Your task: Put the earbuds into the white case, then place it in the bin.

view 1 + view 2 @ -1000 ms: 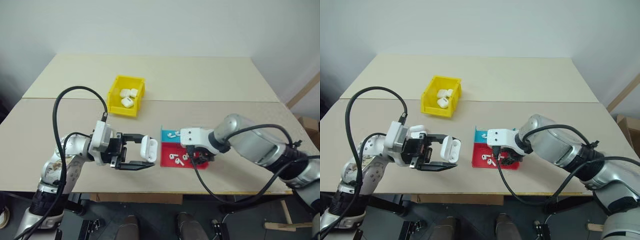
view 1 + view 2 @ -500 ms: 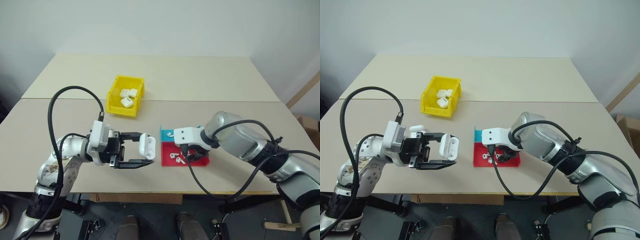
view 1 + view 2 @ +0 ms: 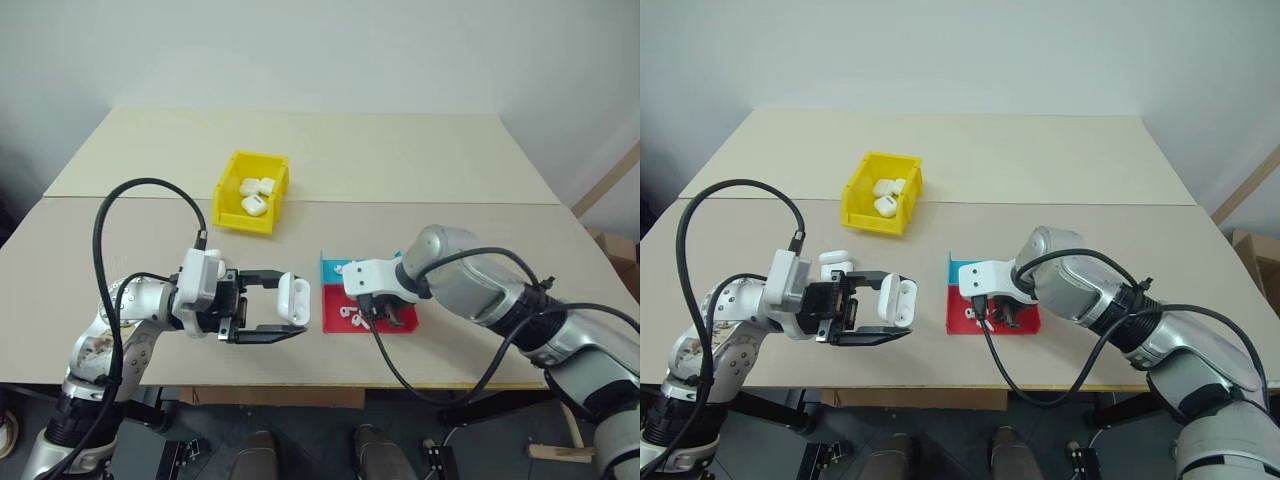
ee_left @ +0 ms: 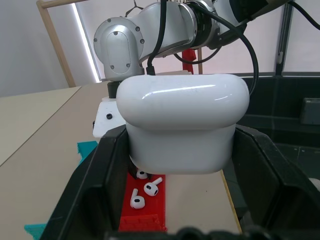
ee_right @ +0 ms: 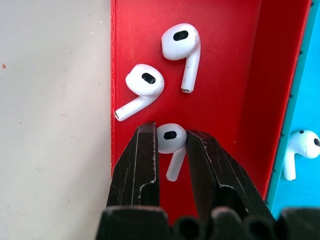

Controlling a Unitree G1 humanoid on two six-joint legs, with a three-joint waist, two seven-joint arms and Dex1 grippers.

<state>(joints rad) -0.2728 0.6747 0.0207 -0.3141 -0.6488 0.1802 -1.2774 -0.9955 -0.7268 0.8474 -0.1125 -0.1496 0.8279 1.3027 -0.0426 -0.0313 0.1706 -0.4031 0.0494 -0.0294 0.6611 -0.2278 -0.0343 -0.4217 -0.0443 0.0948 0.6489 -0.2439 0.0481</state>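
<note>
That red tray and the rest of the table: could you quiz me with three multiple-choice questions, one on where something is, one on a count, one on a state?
1. Where is the white case that is not in the yellow bin?
A. on the teal tray
B. between the left gripper's fingers
C. on the floor

2. How many earbuds lie on the red tray?
A. one
B. five
C. three

3. What is the right gripper doing?
A. closing on an earbud
B. holding a case
C. resting in the bin

Answers: 1 B, the left wrist view shows the case clamped between the black fingers. 2 C, the right wrist view shows three on the red, with a fourth on the teal tray. 3 A, its fingers stand on either side of one earbud's head.
</note>
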